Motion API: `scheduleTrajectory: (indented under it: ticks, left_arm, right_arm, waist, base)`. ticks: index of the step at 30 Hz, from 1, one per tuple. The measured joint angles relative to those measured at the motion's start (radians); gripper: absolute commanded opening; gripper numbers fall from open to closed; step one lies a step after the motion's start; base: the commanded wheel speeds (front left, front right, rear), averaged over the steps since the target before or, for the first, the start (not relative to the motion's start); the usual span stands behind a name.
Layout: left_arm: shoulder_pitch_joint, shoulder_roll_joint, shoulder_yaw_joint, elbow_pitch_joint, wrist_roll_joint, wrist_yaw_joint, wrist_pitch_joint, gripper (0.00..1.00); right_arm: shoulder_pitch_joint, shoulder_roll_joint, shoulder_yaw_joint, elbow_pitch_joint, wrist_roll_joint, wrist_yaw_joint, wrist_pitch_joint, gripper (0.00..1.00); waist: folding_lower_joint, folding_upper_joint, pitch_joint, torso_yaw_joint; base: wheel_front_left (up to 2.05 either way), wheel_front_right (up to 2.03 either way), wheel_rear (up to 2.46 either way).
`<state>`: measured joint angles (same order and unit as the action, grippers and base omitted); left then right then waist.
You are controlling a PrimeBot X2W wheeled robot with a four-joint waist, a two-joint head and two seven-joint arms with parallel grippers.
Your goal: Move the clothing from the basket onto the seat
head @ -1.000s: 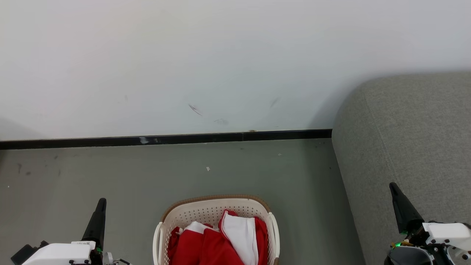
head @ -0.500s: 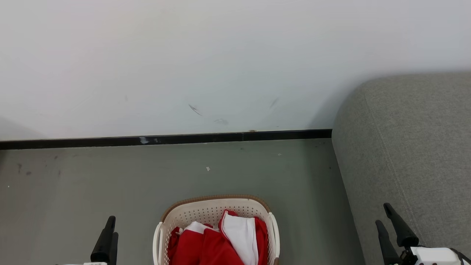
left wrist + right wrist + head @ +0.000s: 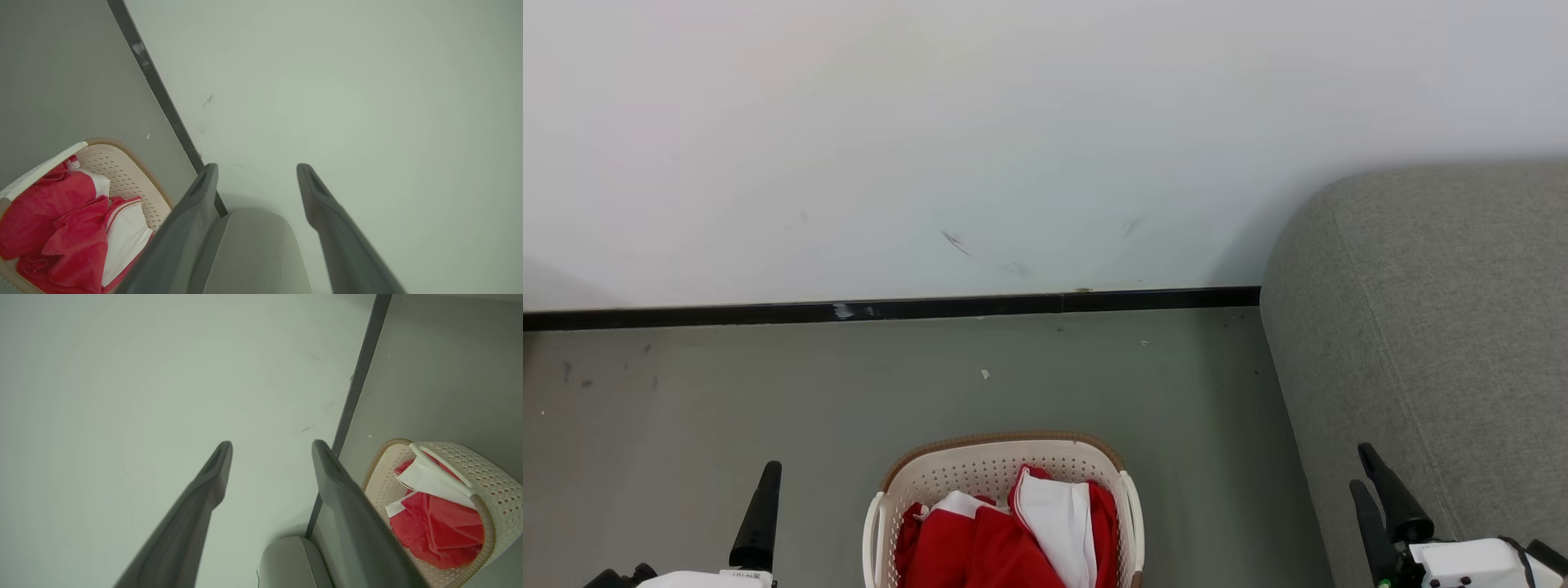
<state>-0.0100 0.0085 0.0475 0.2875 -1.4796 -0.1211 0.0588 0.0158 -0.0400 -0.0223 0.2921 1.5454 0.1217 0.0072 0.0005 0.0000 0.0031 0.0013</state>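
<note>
Two tools, both with fingers apart and nothing between them. The left tool (image 3: 766, 482) is at the lower left of the head view. The right tool (image 3: 1360, 467) is at the lower right, in front of the near-left flank of the seat (image 3: 1437, 310).

The basket (image 3: 980, 469) stands on the floor (image 3: 849, 392) between the two tools, well short of the floor's far edge, where the baseboard (image 3: 931, 310) meets the wall (image 3: 1013, 122). It sits just left of the seat's side, with a strip of floor between them.

All the clothing (image 3: 980, 547) in view is in the basket. Red folds fill the left and middle, and a white panel (image 3: 1054, 523) with red trim lies toward the right wall. The garment count is unclear, as is the pile's long axis, because the near part is cut off by the frame.

Key relation: the clothing lies to the right of the left tool and to the left of the right tool, lower than both. Both sets of fingers point toward the wall rather than into the basket. The left arm looks nearer to the basket. The right arm is nearer to the seat, so its carry is likely shorter.

Judged step: nothing is grasped yet and the transfer has not started. Either arm would need to swing inward and tip down into the basket. A likely risk is a finger catching on the rim or the perforated wall.
</note>
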Motion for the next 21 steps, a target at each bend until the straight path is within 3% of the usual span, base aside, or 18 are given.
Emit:
scheduleTrajectory:
  ticks: [11, 15, 21]
  left_arm:
    - [0.0, 0.009, -0.003, -0.074, 0.212, 0.005, -0.043, 1.0]
    - [0.0, 0.022, -0.025, -0.108, 0.334, 0.016, -0.061, 1.0]
    - [0.001, 0.029, -0.054, -0.136, 0.477, 0.044, -0.081, 1.0]
  right_arm:
    - [-0.003, 0.0, 0.007, -0.043, -0.209, 0.0, -0.03, 1.0]
    - [-0.003, 0.0, 0.027, -0.063, -0.327, 0.0, -0.049, 1.0]
    - [-0.003, 0.0, 0.048, -0.077, -0.457, 0.0, -0.062, 1.0]
  waist:
    - [0.0079, 0.0, -0.002, 0.005]
    - [0.0125, 0.0, -0.006, 0.007]
    - [0.0162, 0.0, -0.012, 0.009]
  base:
    - [0.0, 0.0, 0.0]
    - [0.0, 0.0, 0.0]
    - [0.0, 0.0, 0.0]
